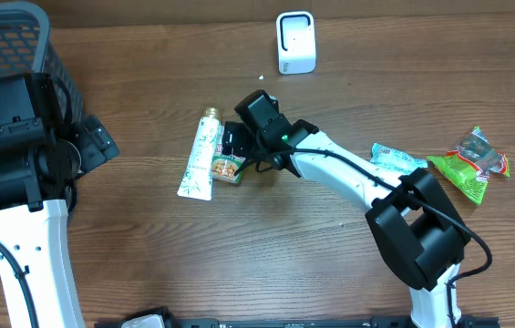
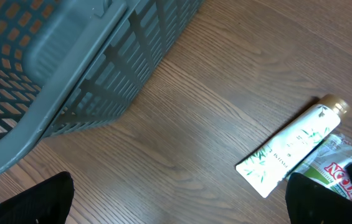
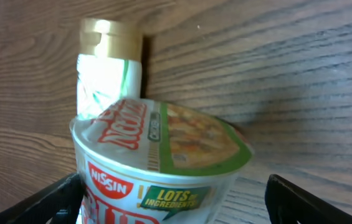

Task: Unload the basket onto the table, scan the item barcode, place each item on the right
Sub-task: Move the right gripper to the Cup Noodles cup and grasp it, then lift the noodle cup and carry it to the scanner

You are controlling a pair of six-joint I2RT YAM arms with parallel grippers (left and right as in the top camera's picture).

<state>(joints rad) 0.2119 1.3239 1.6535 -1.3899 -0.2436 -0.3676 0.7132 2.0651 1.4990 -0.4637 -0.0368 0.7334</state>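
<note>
So the item here is a white plastic Nissin noodle cup with red lettering, a green "lots of ingredients" badge and a printed foil lid showing noodles and veg; it's tipped on its side, left of centre in the overhead view, with the lid end pointing the same way as the gold cap of a white squeeze tube; the cup sits just beside the tube and looks like it's touching it, can't say for sure

The right gripper has its jaws spread wide either side of the cup; in the wrist view the right-hand finger stands clear of the cup wall, so it's straddling, not pinching

The left gripper is spread wide too, nothing between the fingers; it hovers over bare wood, with the grey slotted plastic basket in the upper left of its frame

Surface is a brown wood-grain table; the basket takes up the upper left corner overhead, a small white boxy device stands at top centre, and a light blue packet plus a green snack bag lie at the right edge
</note>
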